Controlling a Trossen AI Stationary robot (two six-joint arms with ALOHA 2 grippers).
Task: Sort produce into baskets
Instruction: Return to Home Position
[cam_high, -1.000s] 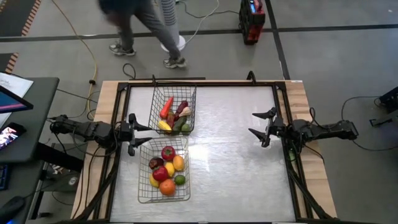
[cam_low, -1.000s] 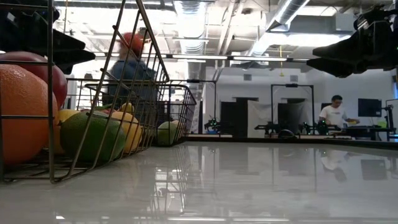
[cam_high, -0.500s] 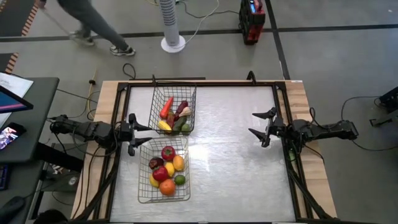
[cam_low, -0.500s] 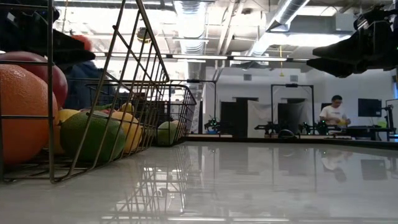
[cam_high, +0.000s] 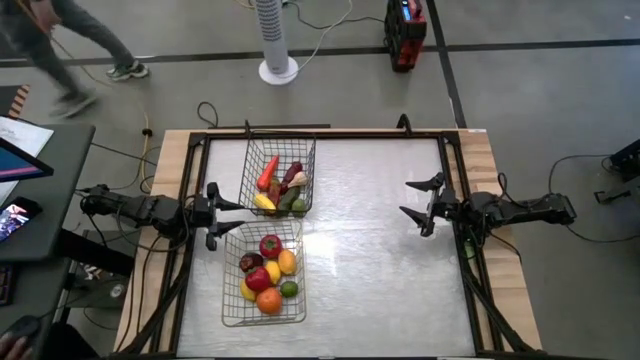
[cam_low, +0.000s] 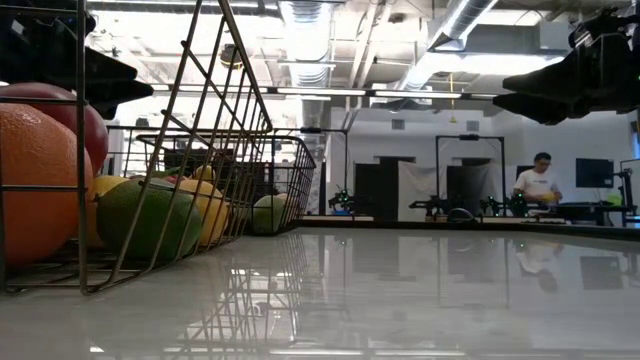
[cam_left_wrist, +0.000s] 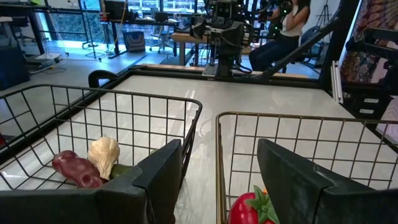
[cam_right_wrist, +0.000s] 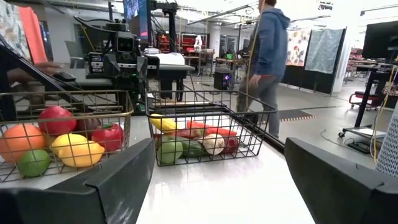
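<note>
- High view is showing the far basket (cam_high: 247, 160) and the near basket (cam_high: 228, 300) standing by the left edge of the table (cam_high: 370, 260), with all the produce (cam_high: 270, 246) lying inside them.
- The left gripper (cam_high: 222, 214) is hanging half open and empty, pointing between the baskets; it is the nearer one.
- The right gripper (cam_high: 415, 201) is hanging wide and empty by the right edge, well apart.

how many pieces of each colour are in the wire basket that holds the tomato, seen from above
In the silver wire-mesh basket, by the high view:
bright red round pieces: 2
dark red piece: 1
orange round fruit: 1
yellow pieces: 3
green round lime: 1
total: 8
</note>
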